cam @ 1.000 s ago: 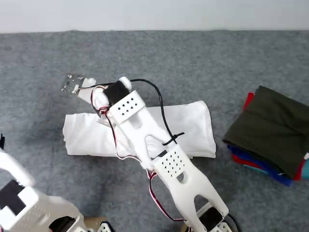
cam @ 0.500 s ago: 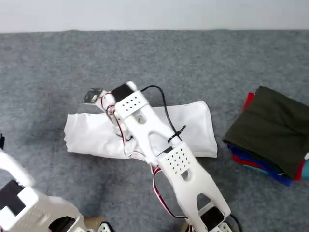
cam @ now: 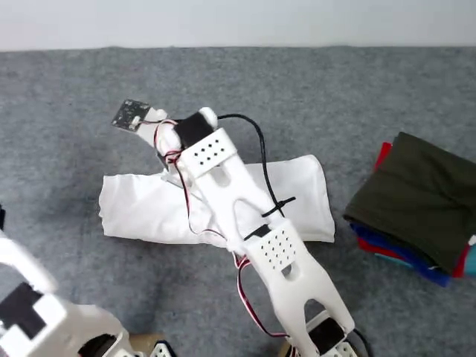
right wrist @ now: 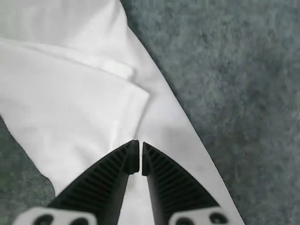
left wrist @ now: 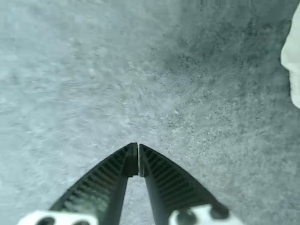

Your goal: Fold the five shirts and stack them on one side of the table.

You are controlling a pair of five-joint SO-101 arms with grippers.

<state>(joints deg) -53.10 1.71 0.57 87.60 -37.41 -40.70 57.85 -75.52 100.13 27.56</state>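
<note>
Right arm (cam: 245,216): your wrist now sits farther toward 1 o'clock than a moment ago.
Right hand (right wrist: 136,157): pinched closed, empty, over the white shirt (right wrist: 61,103), which lies folded long at mid-counter.
Left hand (left wrist: 138,159): tips together, empty, above bare counter (left wrist: 93,70), at 7 o'clock.
Stack (cam: 416,223): at 3 o'clock, olive shirt (cam: 428,182) on top.

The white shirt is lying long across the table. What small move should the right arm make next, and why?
Probably open the right end effector and lower it onto one end of the white shirt. Its jaws are shut with no cloth between them, and the shirt looks like a long strip needing another fold before it joins the stack of folded shirts.
</note>
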